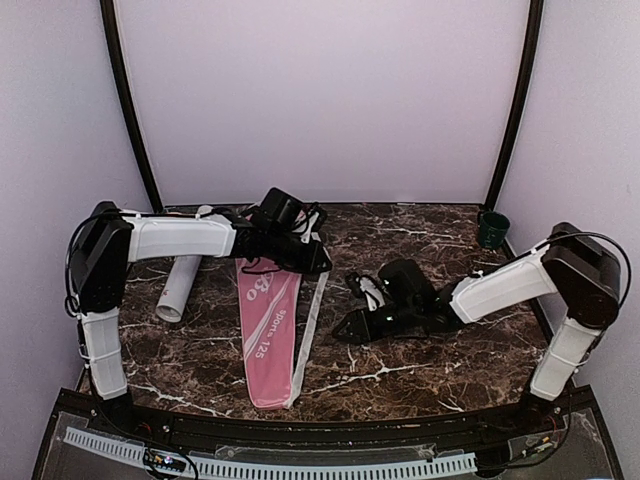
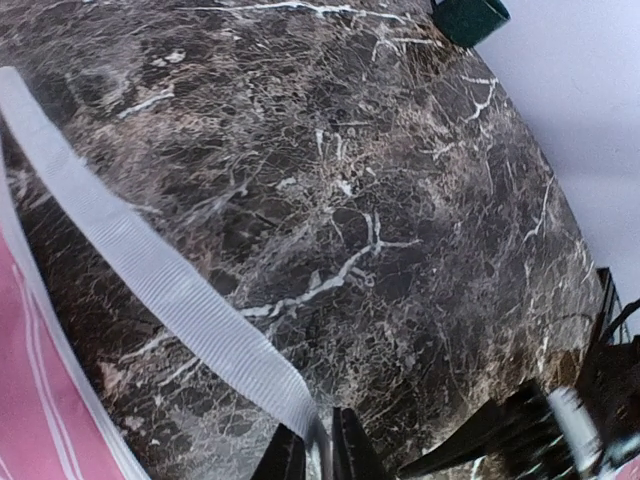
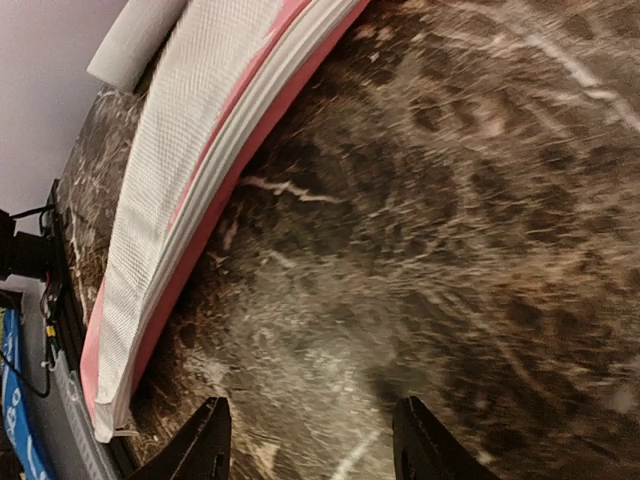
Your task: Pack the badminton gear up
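Note:
A long pink racket-shaped bag [image 1: 268, 335] lies flat in the middle of the marble table, narrow end toward the front edge. Its white webbing strap [image 1: 311, 325] runs along the bag's right side. My left gripper [image 1: 320, 262] sits at the bag's far end, shut on that strap [image 2: 180, 300], which is pinched between the fingertips of the left gripper [image 2: 318, 455]. A white cardboard tube [image 1: 183, 285] lies left of the bag, partly under the left arm. My right gripper [image 1: 347, 330] hovers low over bare marble just right of the strap, open and empty [image 3: 310, 450]. The bag's edge [image 3: 190, 190] passes to its left.
A small dark green cup [image 1: 492, 229] stands at the far right corner of the table [image 1: 430, 370]; it also shows at the top of the left wrist view as the cup [image 2: 470, 18]. Pale walls enclose the table on three sides. The tube's end [image 3: 135, 40] shows beyond the bag.

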`<state>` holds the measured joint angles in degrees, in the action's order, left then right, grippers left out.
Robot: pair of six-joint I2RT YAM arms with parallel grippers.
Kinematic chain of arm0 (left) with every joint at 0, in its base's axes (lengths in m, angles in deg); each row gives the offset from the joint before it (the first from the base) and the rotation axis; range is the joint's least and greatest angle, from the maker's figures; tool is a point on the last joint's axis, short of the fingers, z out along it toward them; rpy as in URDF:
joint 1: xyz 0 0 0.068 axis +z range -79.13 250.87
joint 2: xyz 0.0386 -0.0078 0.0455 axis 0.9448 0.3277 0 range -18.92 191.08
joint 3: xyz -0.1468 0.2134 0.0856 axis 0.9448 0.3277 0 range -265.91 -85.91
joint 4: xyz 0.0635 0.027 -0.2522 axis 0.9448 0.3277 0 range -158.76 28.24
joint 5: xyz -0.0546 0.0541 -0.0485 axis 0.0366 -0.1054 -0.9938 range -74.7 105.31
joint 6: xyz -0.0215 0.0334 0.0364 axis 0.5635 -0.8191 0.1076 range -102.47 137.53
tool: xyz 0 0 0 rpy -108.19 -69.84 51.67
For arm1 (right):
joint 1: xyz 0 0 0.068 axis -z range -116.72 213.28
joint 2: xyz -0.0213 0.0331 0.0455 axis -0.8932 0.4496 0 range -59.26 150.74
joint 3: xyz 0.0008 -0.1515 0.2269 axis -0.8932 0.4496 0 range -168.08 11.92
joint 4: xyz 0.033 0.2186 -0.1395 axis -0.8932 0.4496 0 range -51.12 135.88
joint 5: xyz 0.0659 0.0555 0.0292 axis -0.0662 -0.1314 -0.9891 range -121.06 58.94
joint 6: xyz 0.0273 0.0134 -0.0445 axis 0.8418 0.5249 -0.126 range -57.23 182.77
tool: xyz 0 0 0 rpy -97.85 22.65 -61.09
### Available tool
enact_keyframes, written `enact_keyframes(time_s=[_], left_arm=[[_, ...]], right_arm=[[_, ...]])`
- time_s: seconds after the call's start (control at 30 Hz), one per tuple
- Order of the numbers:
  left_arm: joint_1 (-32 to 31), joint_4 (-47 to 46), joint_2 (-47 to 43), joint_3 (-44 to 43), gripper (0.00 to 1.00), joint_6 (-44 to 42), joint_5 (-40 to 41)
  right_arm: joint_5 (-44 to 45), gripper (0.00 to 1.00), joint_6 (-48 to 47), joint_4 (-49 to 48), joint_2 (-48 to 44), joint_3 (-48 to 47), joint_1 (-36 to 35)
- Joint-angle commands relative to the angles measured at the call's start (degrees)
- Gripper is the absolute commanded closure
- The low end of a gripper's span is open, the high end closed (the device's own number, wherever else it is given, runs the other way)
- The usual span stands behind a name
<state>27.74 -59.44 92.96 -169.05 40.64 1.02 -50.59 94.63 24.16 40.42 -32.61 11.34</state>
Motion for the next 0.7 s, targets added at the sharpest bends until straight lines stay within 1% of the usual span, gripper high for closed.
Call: enact_keyframes(time_s=[0.0, 0.1, 0.13, 0.2, 0.23, 0.27, 0.3, 0.33, 0.37, 0.43, 0.57, 0.67], left_arm=[[-1.76, 3.02, 3.38, -2.42, 0.79, -3.45, -1.44], [-2.11, 5.46, 2.59, -2.86, 0.61, -4.38, 1.14], [-2.20, 6.23, 1.97, -2.84, 0.54, -4.90, 2.18], [-2.35, 7.74, 0.36, -2.87, 0.34, -6.04, 3.63], [-2.39, 8.59, -0.58, -3.12, 0.28, -6.59, 4.91], [-2.47, 9.42, -1.44, -3.43, 0.24, -7.18, 5.71], [-2.52, 10.36, -2.27, -3.92, 0.12, -7.77, 6.43], [-2.56, 11.43, -3.01, -4.57, 0.03, -8.28, 7.23], [-2.62, 12.65, -3.64, -5.33, 0.01, -8.82, 8.33], [-2.66, 14.37, -5.27, -6.41, 0.01, -10.04, 10.24], [-2.30, 15.73, -9.62, -6.82, 0.01, -9.81, 15.19], [-0.99, 15.63, -14.00, -5.47, 0.01, -9.06, 18.32]], right_arm=[[6.72, 0.42, -2.21, 6.74, -6.05, 2.87, 2.55], [7.67, 0.36, -3.47, 8.79, -7.91, 4.40, 4.13], [8.17, 0.33, -3.74, 8.96, -10.26, 4.79, 4.55], [8.59, 0.30, -4.59, 9.46, -12.48, 4.87, 5.19], [9.10, 0.27, -5.14, 10.10, -13.94, 4.59, 5.49], [9.71, 0.23, -5.84, 10.68, -15.05, 4.29, 5.98], [10.00, 0.19, -6.15, 11.14, -16.10, 3.90, 6.22], [10.09, 0.15, -6.86, 11.49, -17.22, 3.44, 6.69], [10.11, 0.10, -7.34, 11.92, -18.20, 2.88, 7.40], [10.03, 0.01, -8.00, 12.21, -20.57, 1.89, 8.77], [10.39, 0.01, -8.50, 11.77, -25.32, 0.06, 12.00], [11.78, 0.00, -8.33, 13.17, -27.90, -2.24, 15.16]])
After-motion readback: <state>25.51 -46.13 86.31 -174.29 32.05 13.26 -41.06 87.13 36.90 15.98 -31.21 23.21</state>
